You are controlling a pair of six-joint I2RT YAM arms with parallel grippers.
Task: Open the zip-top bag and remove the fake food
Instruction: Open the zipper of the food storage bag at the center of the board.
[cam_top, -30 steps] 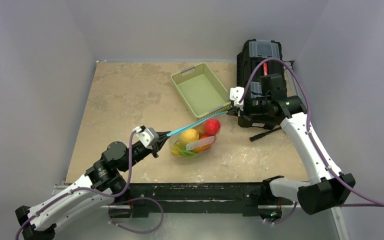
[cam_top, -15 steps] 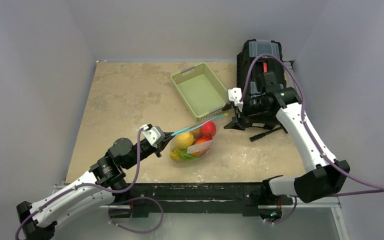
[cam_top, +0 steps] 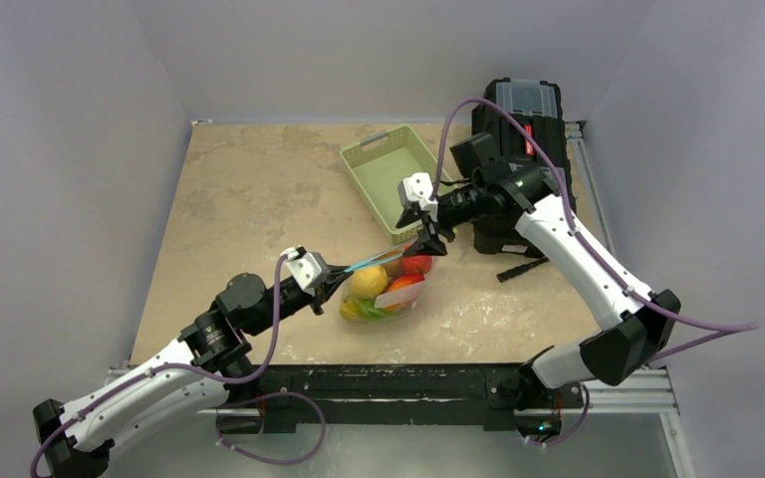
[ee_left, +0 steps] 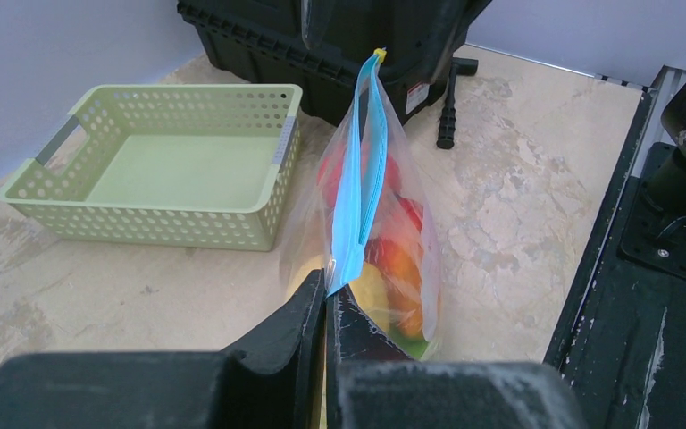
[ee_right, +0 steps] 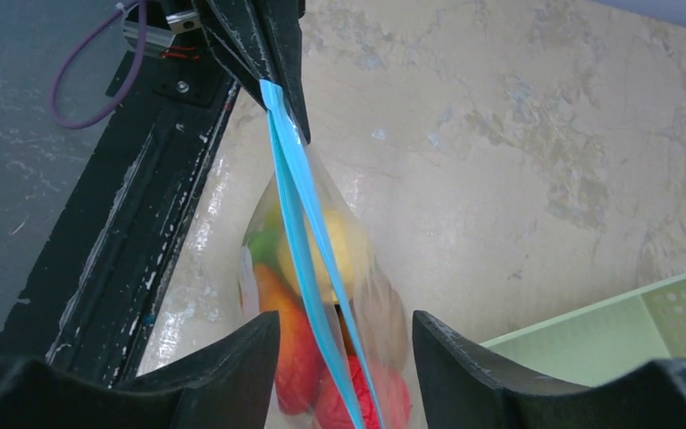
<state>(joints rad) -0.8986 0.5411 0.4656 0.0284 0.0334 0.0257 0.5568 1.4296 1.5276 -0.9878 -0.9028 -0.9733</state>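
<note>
**Take one lip only**

The left fingers [ee_left: 308, 308] pinch the teal zip strip [ee_left: 357, 179]; the right fingers [ee_right: 250, 344], spread, straddle its far end. Best close on one lip. The zip-top bag [cam_top: 388, 284], fake food [cam_top: 371, 282] inside, sags to the tabletop [cam_top: 259, 189].

Left black two-finger gripper [ee_left: 326, 299]: jaws clamped on clear teal-zipped plastic bag [ee_left: 384, 223], towards near edge. Right black two-finger gripper [ee_right: 344, 331]: jaws apart (nearer right edge).
</note>
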